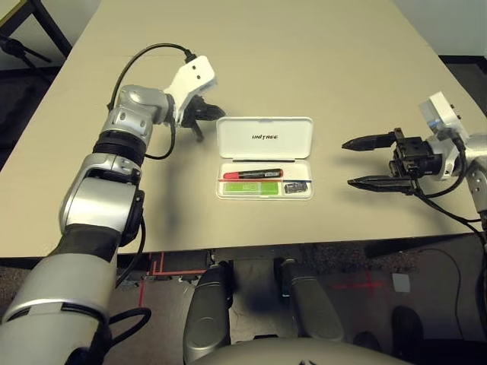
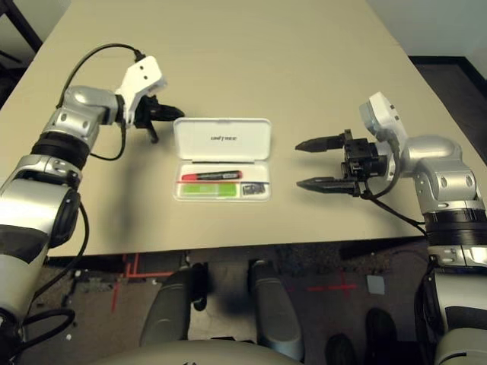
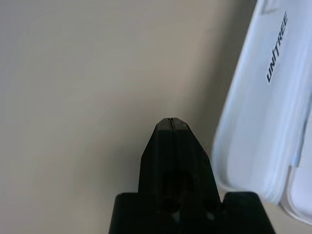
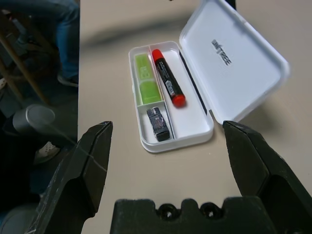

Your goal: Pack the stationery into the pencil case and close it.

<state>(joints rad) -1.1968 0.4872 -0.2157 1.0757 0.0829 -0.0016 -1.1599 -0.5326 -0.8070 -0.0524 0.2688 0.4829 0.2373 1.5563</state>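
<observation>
White hinged plastic pencil case [image 1: 264, 137] lies open on beige table [image 1: 304, 61], red marker [image 1: 252, 175], light-green stick [image 1: 251, 188], small grey block [image 1: 294, 186] inside. Left gripper [image 1: 199, 118] fingers pressed together beside lid; right gripper [image 1: 364, 162] spread wide, empty.

The white flat rounded-rectangular hinged plastic pencil case [image 1: 264, 157] lies open near the middle of the beige tabletop [image 1: 304, 61], its lid [image 1: 265, 138] swung back on the far side and its tray [image 1: 303, 194] on the near side, toward the robot. In the tray, the red marker with black barrel [image 1: 253, 174] lies lengthwise along the far edge, next to the hinge. The flat light-green stick [image 1: 249, 188] lies before it, in the near compartment on the left. The tiny grey metallic block [image 1: 293, 186] sits to the right of the stick. The left hand [image 1: 204, 111] is just beside the lid's far left corner. The right hand [image 1: 365, 162] is well to the right of the case, apart from it.
</observation>
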